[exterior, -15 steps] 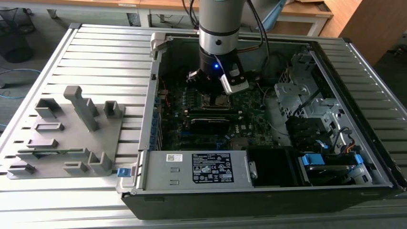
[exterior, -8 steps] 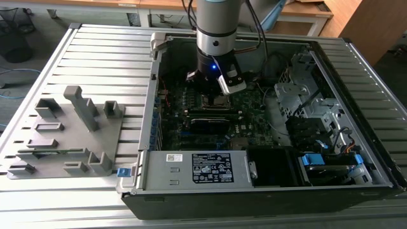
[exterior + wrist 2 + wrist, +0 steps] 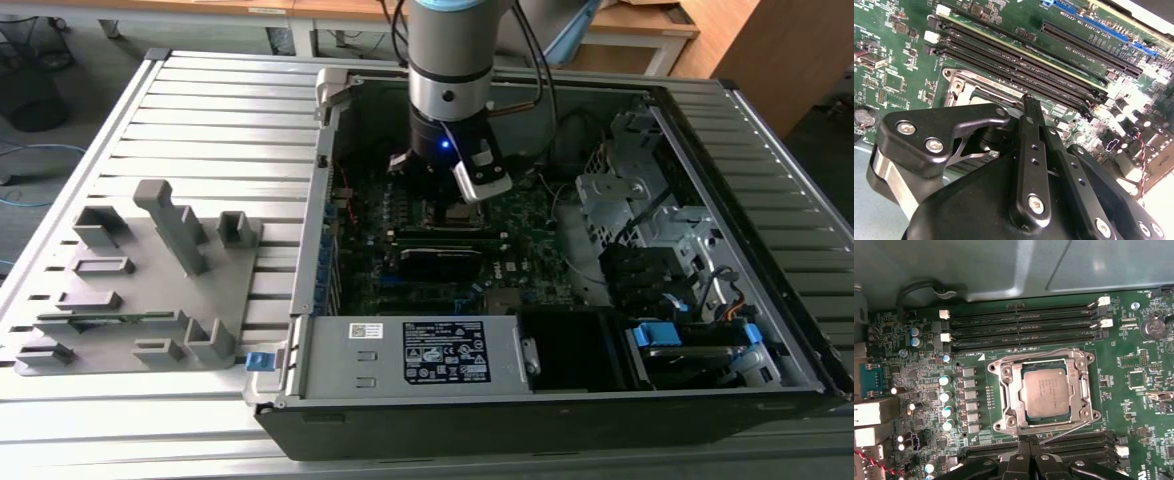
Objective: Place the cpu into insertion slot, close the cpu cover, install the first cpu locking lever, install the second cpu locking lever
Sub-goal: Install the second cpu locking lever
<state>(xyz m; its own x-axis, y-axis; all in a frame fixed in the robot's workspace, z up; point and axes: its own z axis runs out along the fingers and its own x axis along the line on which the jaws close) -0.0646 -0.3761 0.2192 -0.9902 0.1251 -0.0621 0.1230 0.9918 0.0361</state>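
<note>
The cpu [image 3: 1046, 393] is sitting in the insertion slot [image 3: 1026, 416] on the motherboard [image 3: 1139, 390], its grey top showing through the cut-out of the cpu cover [image 3: 1009, 395], which appears to be lying closed over it. The gripper [image 3: 1026, 444] is hovering at the socket's edge beside the memory slots [image 3: 1024, 325], jaws together and holding nothing. The computer case [image 3: 747, 130] is lying open on the bench [image 3: 200, 110].

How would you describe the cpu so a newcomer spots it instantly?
Start at the green motherboard inside the open computer case. Between its two banks of long black memory slots sits a silver metal frame; the cpu is the dull grey square inside it, the board's one plain metal plate.
</note>
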